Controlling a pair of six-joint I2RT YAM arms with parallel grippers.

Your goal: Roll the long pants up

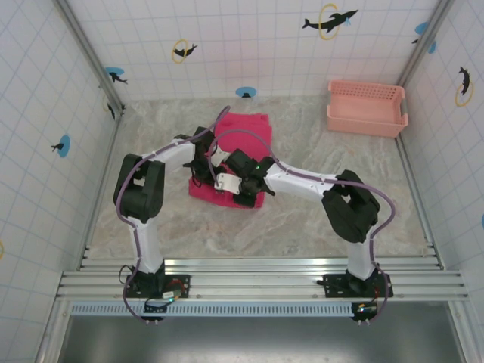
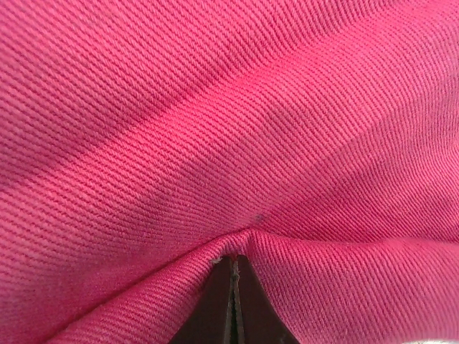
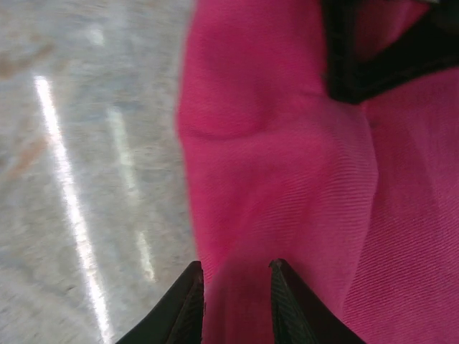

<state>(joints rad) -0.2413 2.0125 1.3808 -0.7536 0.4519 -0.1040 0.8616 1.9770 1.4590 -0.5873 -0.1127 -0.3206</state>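
Long pants [image 1: 242, 130] lay partly rolled; left gripper [image 2: 233, 266] jaws were clamped on cloth, right gripper [image 3: 235, 276] straddled a fold, grip unclear. Both should roll evenly.

In the top view both arms fold in toward frame centre: the left arm [image 1: 162, 155] from the left, the right arm [image 1: 302, 180] from the right. The left gripper [image 2: 233, 301] is pinched tight on the long pants [image 2: 215, 143]. The right gripper [image 3: 234, 266] points down, jaws partly apart, with a fold between them.

Open table [image 1: 302, 227] around the long pants [image 1: 242, 130]; basket [image 1: 366, 121] well apart
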